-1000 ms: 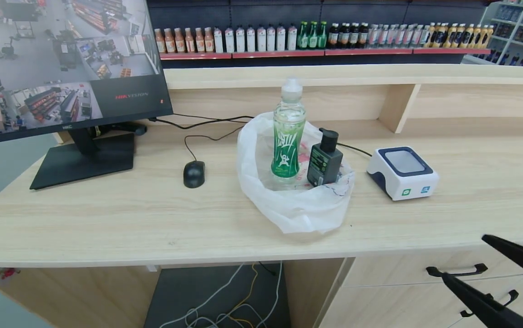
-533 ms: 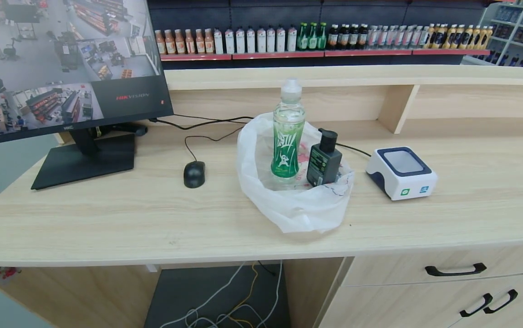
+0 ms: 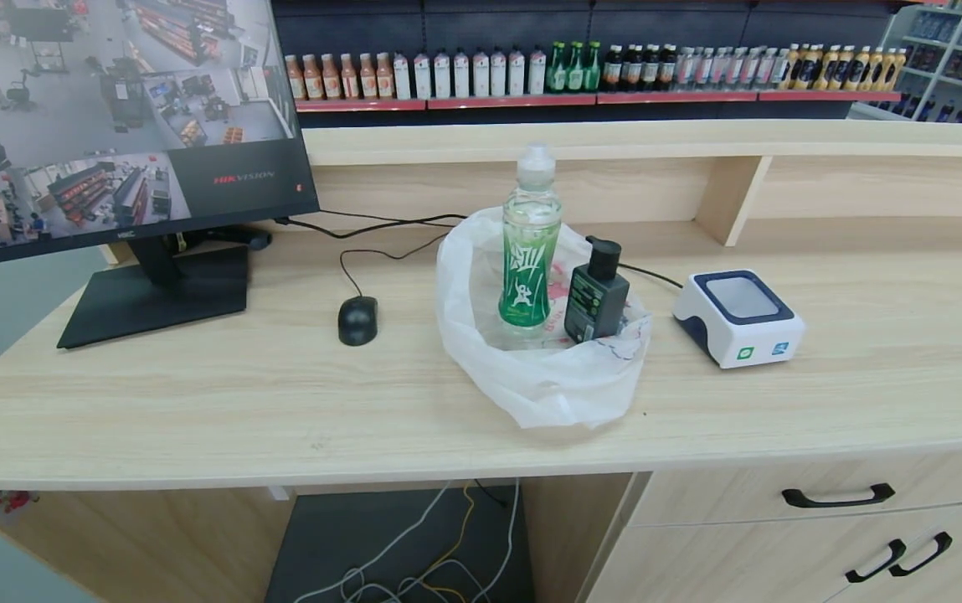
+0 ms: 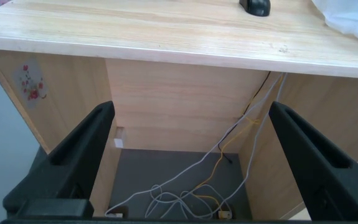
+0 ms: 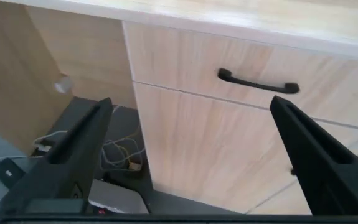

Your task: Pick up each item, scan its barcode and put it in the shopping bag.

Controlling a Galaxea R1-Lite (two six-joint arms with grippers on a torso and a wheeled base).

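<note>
- Green bottle [image 3: 528, 251] and dark pump bottle [image 3: 596, 297] stand inside the shopping bag [image 3: 547, 377] at centre frame, with the scanner [image 3: 738, 316] just right of it.
- My left gripper [image 4: 191, 109] and right gripper [image 5: 191, 102] are held in front of the counter [image 4: 166, 37], both spread wide and empty.
- I judge the bagging finished; no further pick is called for.

One shopping bag [image 3: 547, 385], one green bottle [image 3: 528, 251], one dark pump bottle [image 3: 596, 297], one scanner [image 3: 738, 318], one mouse [image 3: 357, 320], one monitor [image 3: 112, 109].
</note>
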